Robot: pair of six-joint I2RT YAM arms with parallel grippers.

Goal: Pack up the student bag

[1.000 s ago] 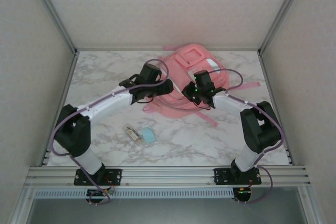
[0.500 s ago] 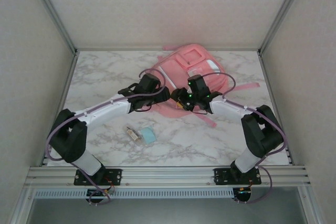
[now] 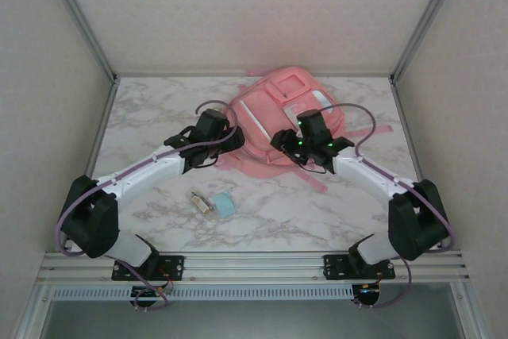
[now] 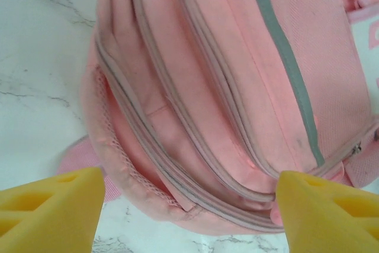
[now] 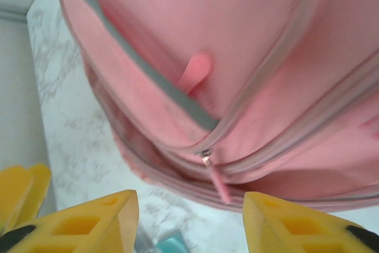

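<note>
Overhead, the bag (image 3: 279, 107) lies flat at the far middle of the table (image 3: 151, 109), with both arms reaching in over its near edge. The left gripper (image 4: 190, 182) hovers above the bag's left corner with jaws spread wide and nothing between them. The right gripper (image 5: 190, 199) hangs over the near side with jaws apart and empty, and the zip pull (image 5: 218, 183) dangles in the gap between its pads. The step in hand looks like opening a compartment. To do that well, the right jaws probably need to drop and close squarely on the thin pink tab, not on the fabric beside it, since the tab is small and limp and could slip out. The left jaws would do best to pinch the bag's rim near the zip's end, so the soft bag does not drag along the marble when the pull is drawn along the zip line. A blue item (image 3: 225, 205) and a small pale item (image 3: 202, 202) lie near the arms, well apart from the bag, likely waiting to go in.
</note>
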